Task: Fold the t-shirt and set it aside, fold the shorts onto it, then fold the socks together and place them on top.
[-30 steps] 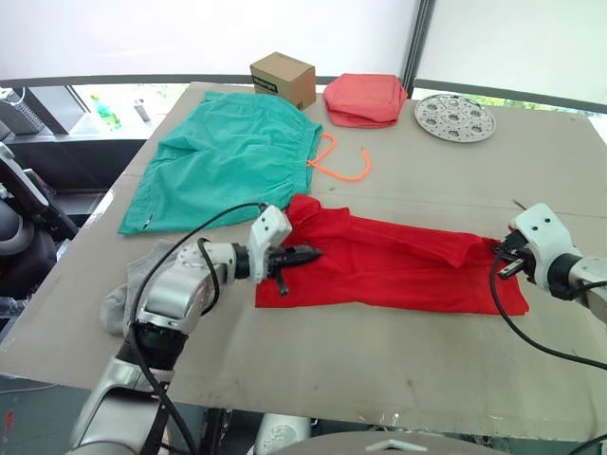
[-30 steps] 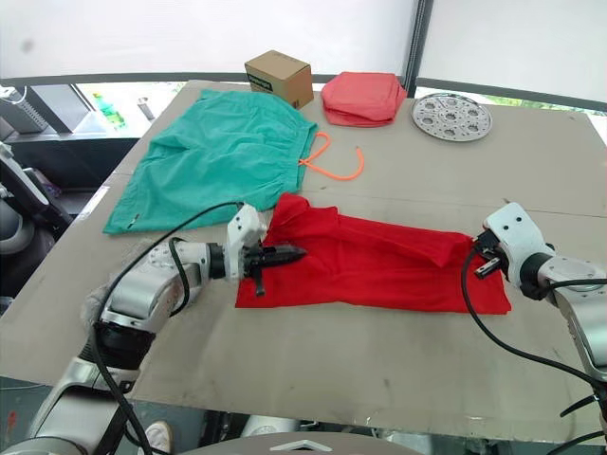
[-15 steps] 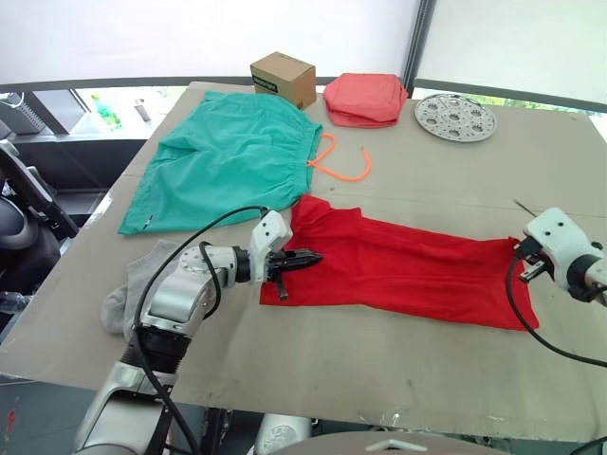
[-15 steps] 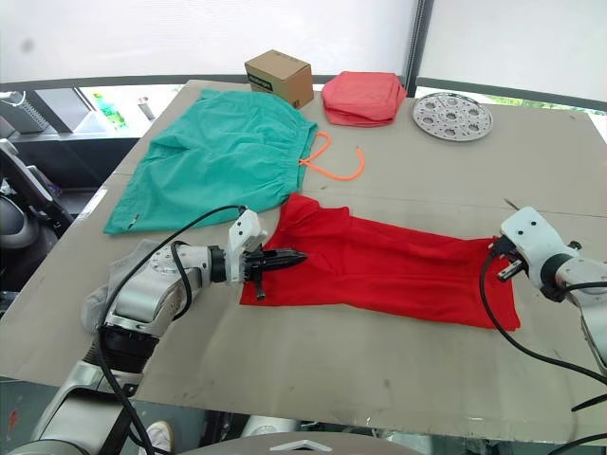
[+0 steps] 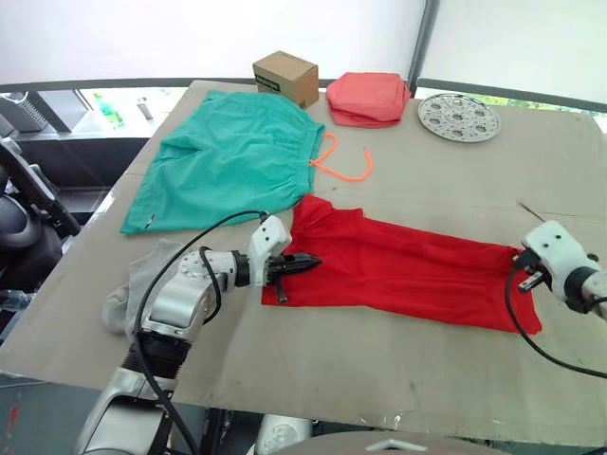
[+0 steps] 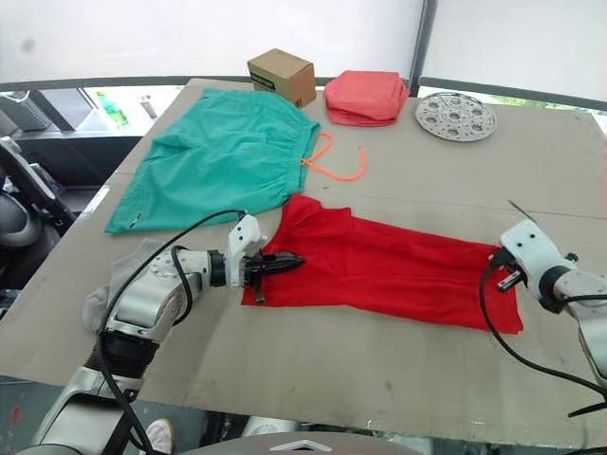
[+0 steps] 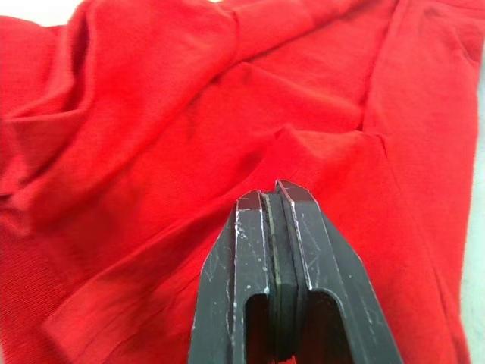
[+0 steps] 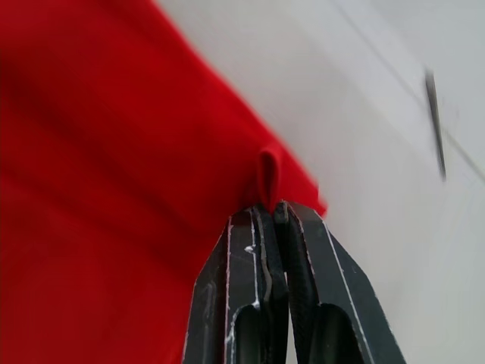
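1. Across the near half of the desk (image 5: 398, 379) lies the t-shirt (image 5: 408, 270), stretched into a long red band running left to right.
2. Left gripper (image 5: 305, 261): fingers pressed together at the t-shirt's left end; the left wrist view shows a fold of red fabric at the tips, apparently pinched.
3. Right gripper (image 6: 500, 268): fingers closed on a small pleat at the t-shirt's right edge, as the right wrist view shows.
4. Shorts (image 5: 223, 161): spread flat on the far left of the desk, orange drawstring trailing to their right.
5. Socks (image 5: 133, 284): grey, at the near left edge, partly hidden behind the left arm.
6. Far edge, left to right: cardboard box (image 5: 285, 78), folded coral cloth stack (image 5: 368, 99), perforated metal disc (image 5: 459, 117).
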